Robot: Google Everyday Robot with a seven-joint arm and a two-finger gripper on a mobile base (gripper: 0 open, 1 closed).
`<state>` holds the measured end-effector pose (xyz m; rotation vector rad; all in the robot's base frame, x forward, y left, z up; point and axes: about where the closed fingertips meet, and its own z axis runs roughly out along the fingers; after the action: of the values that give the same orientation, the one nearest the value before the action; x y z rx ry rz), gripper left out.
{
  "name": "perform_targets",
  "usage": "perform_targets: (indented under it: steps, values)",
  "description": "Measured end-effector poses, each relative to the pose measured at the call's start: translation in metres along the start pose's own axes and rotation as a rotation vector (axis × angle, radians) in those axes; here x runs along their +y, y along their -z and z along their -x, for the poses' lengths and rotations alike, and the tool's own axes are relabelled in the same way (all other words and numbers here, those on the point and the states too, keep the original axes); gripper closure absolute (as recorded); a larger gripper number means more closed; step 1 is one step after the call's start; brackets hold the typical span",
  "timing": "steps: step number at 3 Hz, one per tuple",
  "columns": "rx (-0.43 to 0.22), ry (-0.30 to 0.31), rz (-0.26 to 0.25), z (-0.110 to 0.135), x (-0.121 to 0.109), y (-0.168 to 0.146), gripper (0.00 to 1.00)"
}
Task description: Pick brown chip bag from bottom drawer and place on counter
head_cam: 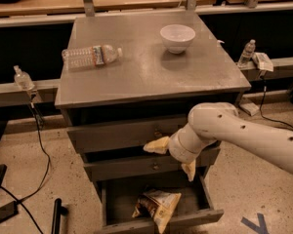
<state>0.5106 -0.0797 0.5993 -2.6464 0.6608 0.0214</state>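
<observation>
The brown chip bag [156, 206] lies in the open bottom drawer [185, 219], its cream end leaning over the front panel. My gripper [168, 163] hangs in front of the two upper drawers, above the bag and apart from it. Its yellowish fingers [156, 145] are spread open and hold nothing. The white arm comes in from the right. The grey counter [141, 77] tops the cabinet.
A clear water bottle [90, 56] lies on its side at the counter's left. A white bowl [177, 37] stands at its back right. Tan tabletops run behind. Cables and a dark post [56, 216] are on the floor to the left.
</observation>
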Motion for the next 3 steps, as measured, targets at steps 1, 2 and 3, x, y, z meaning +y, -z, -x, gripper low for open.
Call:
perform_targets:
  steps: [1,2,3]
  values:
    - [0.006,0.252,0.058,0.004,0.023,-0.05,0.0]
    - [0.007,0.254,0.059,0.003,0.023,-0.05,0.0]
    - [-0.025,0.258,0.075,0.002,0.027,-0.06,0.0]
